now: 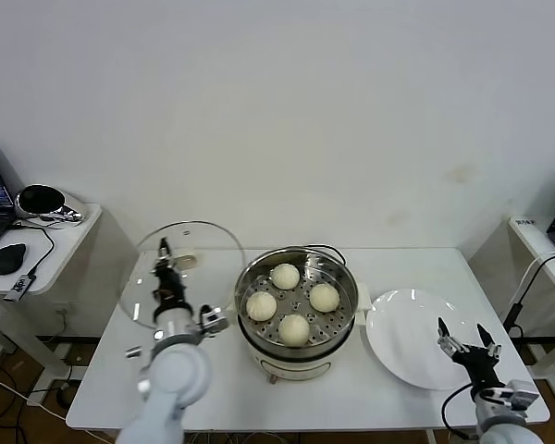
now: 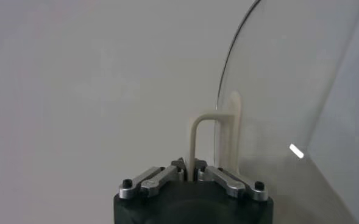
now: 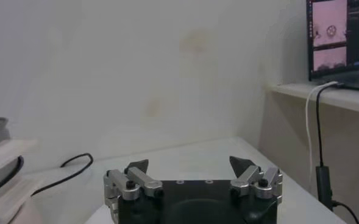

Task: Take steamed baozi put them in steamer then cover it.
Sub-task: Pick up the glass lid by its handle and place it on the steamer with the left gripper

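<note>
4 steamed baozi (image 1: 285,276) sit in the steamer (image 1: 297,356) — left gripper (image 2: 190,173) pinches the cover (image 1: 208,245) by its handle, lifted; right gripper (image 1: 468,340) spread beside the plate (image 1: 398,319).

wall (image 1: 287,102): plain white | table (image 1: 213,379): white | side desks: left (image 1: 60,242), right (image 1: 536,242)

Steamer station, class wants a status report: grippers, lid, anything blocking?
Left gripper shut on lid handle, lid lifted left of steamer. Right gripper open, idle by plate. Four buns in steamer, nothing blocking.
</note>
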Robot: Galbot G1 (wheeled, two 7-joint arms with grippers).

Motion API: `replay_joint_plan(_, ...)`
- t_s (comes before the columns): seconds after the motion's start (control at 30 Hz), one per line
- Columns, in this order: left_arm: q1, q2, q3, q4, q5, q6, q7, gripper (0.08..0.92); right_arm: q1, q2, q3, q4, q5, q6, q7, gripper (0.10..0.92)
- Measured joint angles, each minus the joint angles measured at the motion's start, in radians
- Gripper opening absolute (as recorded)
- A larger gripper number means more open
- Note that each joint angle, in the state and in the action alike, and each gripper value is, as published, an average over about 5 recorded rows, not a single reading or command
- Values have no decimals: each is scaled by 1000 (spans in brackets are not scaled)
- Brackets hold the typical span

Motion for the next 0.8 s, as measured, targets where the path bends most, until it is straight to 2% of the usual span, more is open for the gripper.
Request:
replay_joint_plan(0.4, -109, -143, 236, 74, 123, 53, 105, 150, 28, 12, -12, -35, -27, -6, 3, 823)
replay_joint_plan(0.8, -146, -202, 397, 168, 148, 53, 130, 150, 41, 18, -13, -58, -41, -5, 1, 823)
